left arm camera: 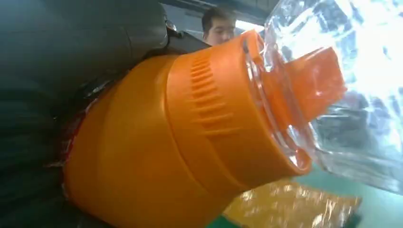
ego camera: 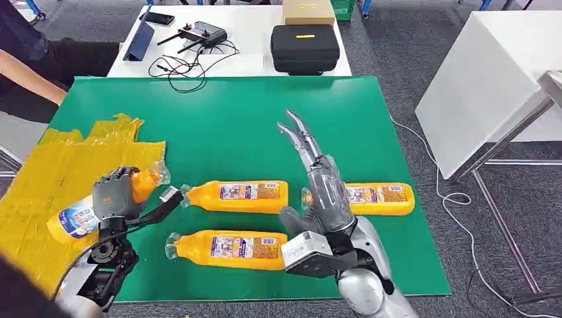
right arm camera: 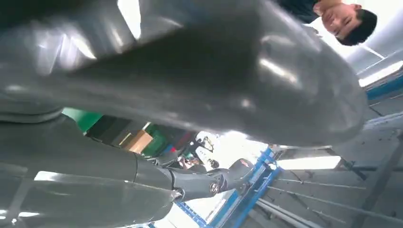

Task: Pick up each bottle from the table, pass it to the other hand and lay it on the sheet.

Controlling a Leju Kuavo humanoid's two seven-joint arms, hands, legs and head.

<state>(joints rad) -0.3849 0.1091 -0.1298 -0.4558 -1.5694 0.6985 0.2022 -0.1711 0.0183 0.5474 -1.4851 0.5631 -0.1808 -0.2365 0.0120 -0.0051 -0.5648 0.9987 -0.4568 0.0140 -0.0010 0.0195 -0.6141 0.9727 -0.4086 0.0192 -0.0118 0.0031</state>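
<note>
My left hand (ego camera: 116, 194) grips an orange bottle (ego camera: 142, 184) with a clear cap over the right edge of the yellow sheet (ego camera: 53, 172). Up close, that bottle's orange shoulder (left arm camera: 190, 142) and clear cap (left arm camera: 351, 95) show in the left wrist view. My right hand (ego camera: 318, 179) is open, its fingers stretched out above the green table (ego camera: 232, 126), holding nothing. Three more orange bottles lie on their sides: one in the middle (ego camera: 238, 197), one nearer the front (ego camera: 228, 248), and one on the right (ego camera: 384, 197) partly behind my right hand. The grey thumb (right arm camera: 190, 71) looms large in the right wrist view.
A person's arm (ego camera: 26, 73) reaches in at the far left. Behind the green table stands a white table (ego camera: 245, 63) with a black case (ego camera: 305, 48), a cardboard box (ego camera: 308, 11), a controller (ego camera: 202, 31) and cables. A white table (ego camera: 490, 79) stands to the right.
</note>
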